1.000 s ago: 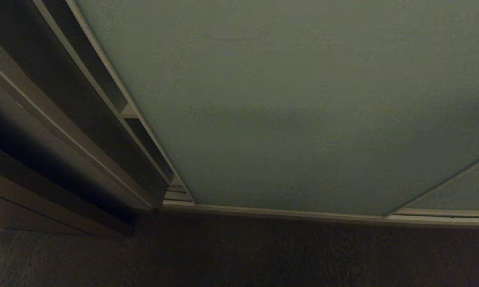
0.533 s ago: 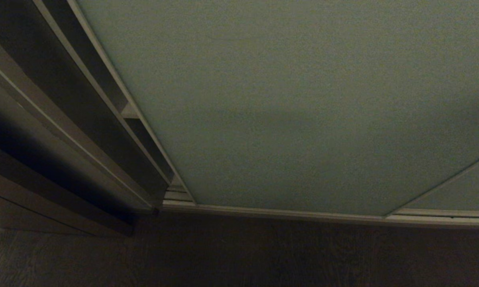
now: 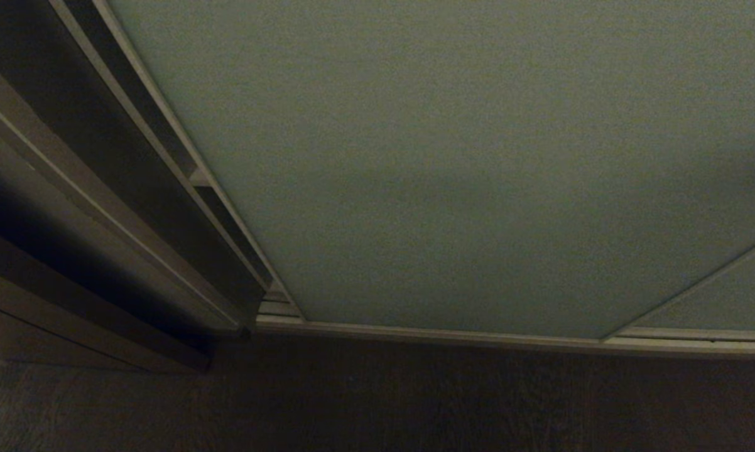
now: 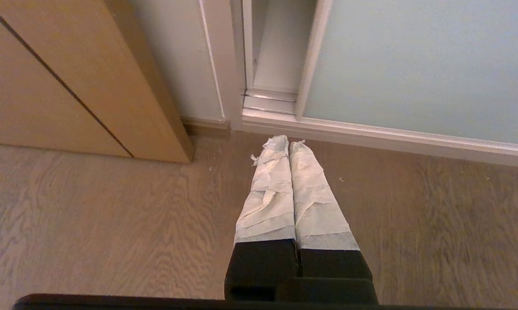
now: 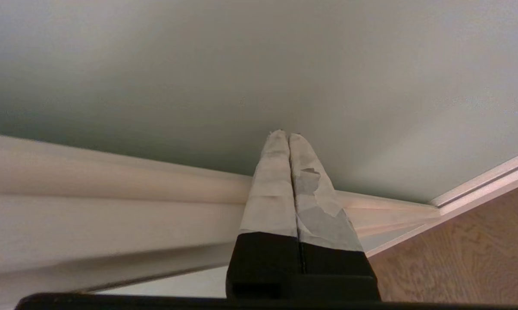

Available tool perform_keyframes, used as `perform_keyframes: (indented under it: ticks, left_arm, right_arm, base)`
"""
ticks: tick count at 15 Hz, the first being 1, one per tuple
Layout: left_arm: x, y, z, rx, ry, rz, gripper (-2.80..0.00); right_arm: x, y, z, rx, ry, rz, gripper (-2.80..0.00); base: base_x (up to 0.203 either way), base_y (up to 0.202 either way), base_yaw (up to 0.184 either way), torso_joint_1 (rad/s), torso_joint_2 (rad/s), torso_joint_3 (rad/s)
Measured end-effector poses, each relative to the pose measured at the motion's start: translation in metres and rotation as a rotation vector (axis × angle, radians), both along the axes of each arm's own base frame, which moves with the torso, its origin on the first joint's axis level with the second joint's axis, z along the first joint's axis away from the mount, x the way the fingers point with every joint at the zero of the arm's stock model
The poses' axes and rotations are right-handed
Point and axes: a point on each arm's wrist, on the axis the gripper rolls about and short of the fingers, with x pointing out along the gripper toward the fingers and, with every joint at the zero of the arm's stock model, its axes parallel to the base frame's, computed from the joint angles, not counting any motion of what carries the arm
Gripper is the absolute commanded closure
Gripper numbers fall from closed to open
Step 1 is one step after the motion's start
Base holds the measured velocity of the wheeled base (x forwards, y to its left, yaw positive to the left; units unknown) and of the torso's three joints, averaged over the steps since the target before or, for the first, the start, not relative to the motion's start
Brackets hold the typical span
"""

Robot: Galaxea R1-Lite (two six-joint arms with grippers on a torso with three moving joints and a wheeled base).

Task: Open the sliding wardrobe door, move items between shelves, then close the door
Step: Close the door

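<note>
Grey-green sliding wardrobe door (image 3: 478, 163) fills view ahead, slim gap at left edge. Right gripper (image 5: 288, 134) pinched together, tips near or on panel. Left gripper (image 4: 288, 142) pinched together, low over wood floor (image 4: 91, 215). Push flat, steady, sideways.

Sliding wardrobe door (image 3: 478, 176) cut off at top and right; interior behind it hidden.

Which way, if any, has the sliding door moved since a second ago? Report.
Yes: the sliding door crept slightly left, narrowing its gap to the dark frame.
</note>
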Motion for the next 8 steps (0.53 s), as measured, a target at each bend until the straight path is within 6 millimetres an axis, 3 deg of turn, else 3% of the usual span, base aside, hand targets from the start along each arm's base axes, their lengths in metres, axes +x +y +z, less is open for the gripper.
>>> perform_keyframes:
  ticks: [8]
  left_arm:
    - [0.0, 0.0, 0.0, 0.0, 0.0, 0.0, 0.0]
  right_arm:
    - [-0.012, 0.034, -0.003, 0.004, 0.004, 0.073, 0.0]
  base:
    - [0.0, 0.0, 0.0, 0.0, 0.0, 0.0]
